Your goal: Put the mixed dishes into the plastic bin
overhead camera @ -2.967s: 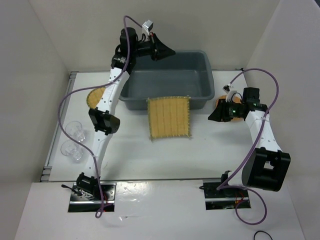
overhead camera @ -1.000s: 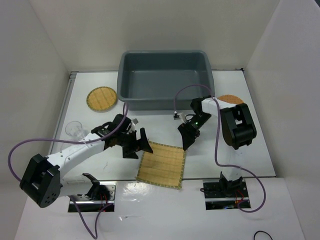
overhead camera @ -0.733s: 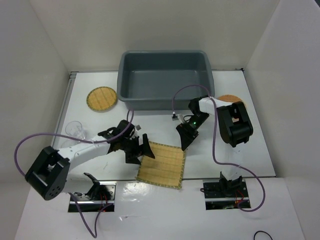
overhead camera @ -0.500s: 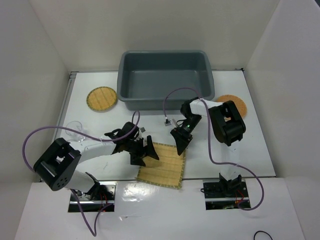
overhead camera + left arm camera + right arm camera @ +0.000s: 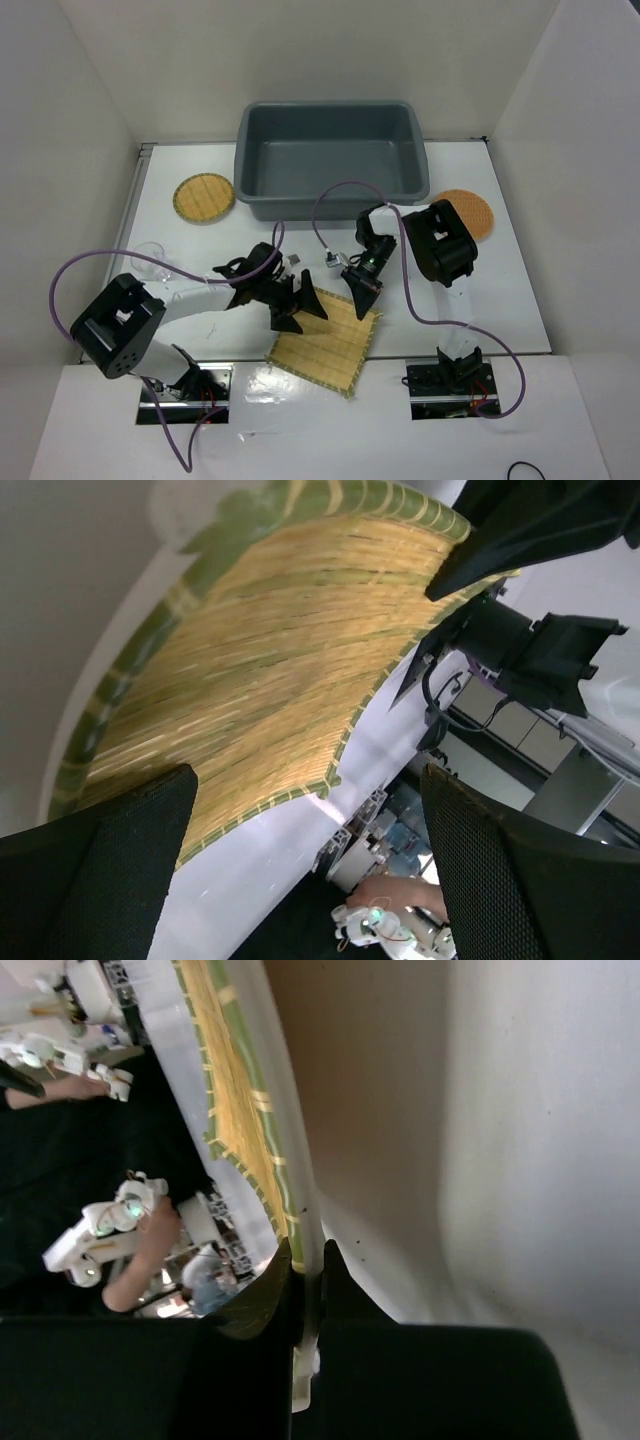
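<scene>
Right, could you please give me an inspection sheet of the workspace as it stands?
Surface: white table, glossy at the near edge.
Job's things: bin empty; mat near edge, askew; yellow disc left of bin; orange disc right of it, partly hidden; glass far left.
Clutter: nothing seen.
Grippers: right gripper shut on the mat's edge; left gripper open at the mat's other side.
Cables: purple cables, one looping behind each gripper.
Surroundings: white walls on three sides.

Top view: high, near side, looking down on whole worktop. Wrist views: close up, low; all share mat.
</scene>
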Motion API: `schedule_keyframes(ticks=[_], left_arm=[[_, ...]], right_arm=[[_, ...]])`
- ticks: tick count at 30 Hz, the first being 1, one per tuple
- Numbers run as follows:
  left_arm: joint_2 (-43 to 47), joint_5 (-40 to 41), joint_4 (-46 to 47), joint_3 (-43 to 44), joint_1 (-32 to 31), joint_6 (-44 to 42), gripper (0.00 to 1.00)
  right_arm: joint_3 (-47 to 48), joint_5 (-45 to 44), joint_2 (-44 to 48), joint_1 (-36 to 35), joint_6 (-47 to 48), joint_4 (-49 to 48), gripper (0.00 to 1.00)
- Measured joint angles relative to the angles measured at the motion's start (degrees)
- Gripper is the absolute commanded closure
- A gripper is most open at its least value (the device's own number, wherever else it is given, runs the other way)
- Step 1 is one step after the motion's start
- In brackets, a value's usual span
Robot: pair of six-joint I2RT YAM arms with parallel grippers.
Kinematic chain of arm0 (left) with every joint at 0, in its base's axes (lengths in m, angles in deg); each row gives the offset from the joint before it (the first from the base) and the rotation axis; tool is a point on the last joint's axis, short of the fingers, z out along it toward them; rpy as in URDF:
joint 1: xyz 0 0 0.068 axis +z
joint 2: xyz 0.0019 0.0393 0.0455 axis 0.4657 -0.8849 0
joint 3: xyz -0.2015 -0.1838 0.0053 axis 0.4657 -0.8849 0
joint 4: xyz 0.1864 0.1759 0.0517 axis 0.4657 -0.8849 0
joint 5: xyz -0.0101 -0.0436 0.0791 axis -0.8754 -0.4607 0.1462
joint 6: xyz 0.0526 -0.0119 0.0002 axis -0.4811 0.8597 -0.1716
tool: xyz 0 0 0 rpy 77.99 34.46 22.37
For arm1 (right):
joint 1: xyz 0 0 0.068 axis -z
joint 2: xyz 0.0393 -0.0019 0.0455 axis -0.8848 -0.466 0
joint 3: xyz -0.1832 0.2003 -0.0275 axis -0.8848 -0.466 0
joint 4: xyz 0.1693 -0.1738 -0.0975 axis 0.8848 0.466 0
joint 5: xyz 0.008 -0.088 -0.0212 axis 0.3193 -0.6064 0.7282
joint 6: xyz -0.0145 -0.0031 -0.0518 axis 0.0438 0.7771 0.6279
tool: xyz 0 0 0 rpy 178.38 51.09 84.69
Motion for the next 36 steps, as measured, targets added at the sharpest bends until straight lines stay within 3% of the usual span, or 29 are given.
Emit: schedule_keyframes(ticks=[5, 10, 17, 21, 26, 36], left_arm=[[-0.39, -0.02, -4.50, 2.95, -0.72, -0.74, 0.00], [3.08, 8.44, -16.41, 14.91, -0.33, -6.56, 0.00], [26.08, 17.73, -21.64, 28.63, 8.17, -10.75, 0.00], [36.72, 19.52, -22.80, 29.03, 12.94, -10.60, 0.00], [40.44, 19.71, -25.66, 24.46, 14.03, -9.27, 0.00], [46.42, 21.42, -30.53, 19.12, 14.32, -5.75, 0.00]], right_arm=[[0.00, 0.92, 0.22, 0.22, -1.38, 0.42, 1.00], [0.04, 0.59, 6.95, 0.59, -0.44, 0.28, 1.00], [7.32, -1.86, 21.16, 3.45, -0.39, -0.11, 1.00], [13.81, -2.27, 23.71, 3.85, -1.68, -0.52, 1.00], [24.04, 0.68, 23.34, 7.13, -3.91, -0.48, 1.00], [36.83, 12.90, 15.21, 24.90, -6.82, -0.66, 1.00]])
